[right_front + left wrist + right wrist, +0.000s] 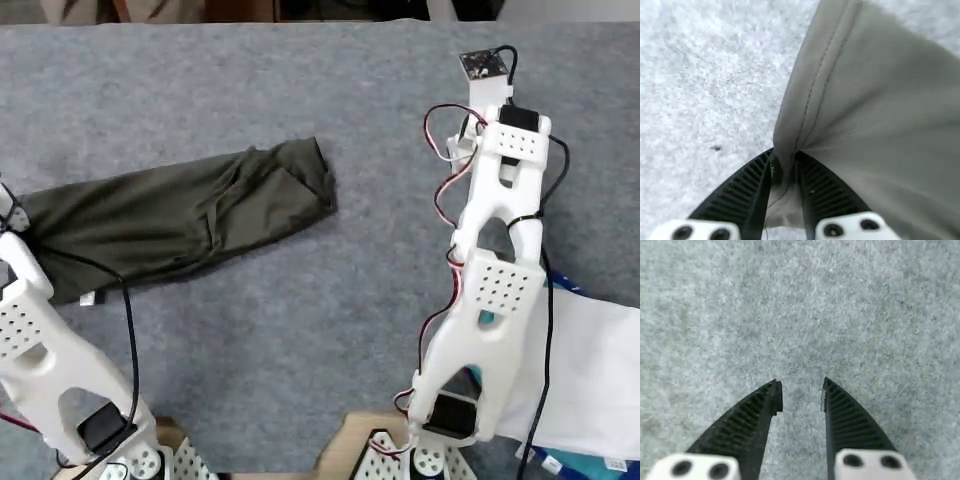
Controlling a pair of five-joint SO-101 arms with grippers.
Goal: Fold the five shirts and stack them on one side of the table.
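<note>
One olive shirt (190, 220) lies rumpled and lengthwise on the left half of the grey table (300, 350), its far end reaching toward the centre. The left gripper (785, 160), at the shirt's left end, is clamped on a seamed edge of the fabric. The right gripper (801, 390) hangs over bare felt at the far right, fingers apart and holding nothing. White cloth (600, 370) lies at the near right edge, beside the right arm.
</note>
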